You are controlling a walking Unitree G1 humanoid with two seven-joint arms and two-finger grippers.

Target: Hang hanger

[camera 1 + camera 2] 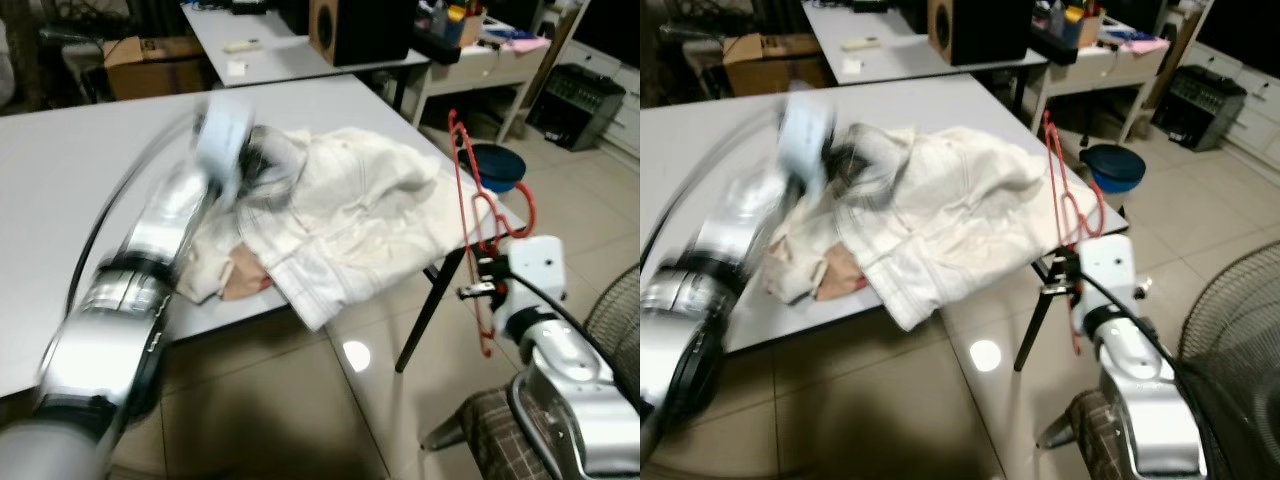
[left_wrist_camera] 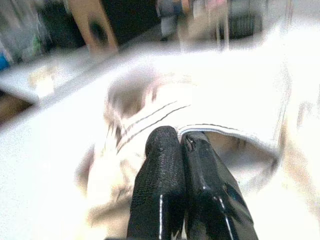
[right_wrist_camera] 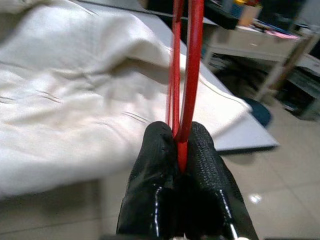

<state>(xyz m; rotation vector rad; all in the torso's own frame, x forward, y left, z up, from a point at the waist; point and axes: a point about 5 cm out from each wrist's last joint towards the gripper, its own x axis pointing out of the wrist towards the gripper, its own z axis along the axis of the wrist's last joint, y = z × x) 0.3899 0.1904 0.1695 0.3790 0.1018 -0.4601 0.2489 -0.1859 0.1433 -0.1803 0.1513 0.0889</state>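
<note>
Left eye view: the blurred left arm reaches from lower left across the white table (image 1: 60,160), its left gripper (image 1: 262,160) over a cream jacket (image 1: 350,220) at centre; at right, the right gripper (image 1: 483,278) holds a red hanger (image 1: 468,190) upright beside the table edge.

Left wrist view: black fingers (image 2: 160,190) pressed together, empty, above the jacket.

Right wrist view: fingers (image 3: 200,165) clamp the hanger's red wire.

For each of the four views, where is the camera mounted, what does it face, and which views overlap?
Left and right eye views: head camera, looking down at the cream cloth jacket on the grey table; both silver arms show.
Left wrist view: along the shut left pincer, over the jacket.
Right wrist view: along the right pincer clamping the red wire hanger.
All share the jacket.
</note>
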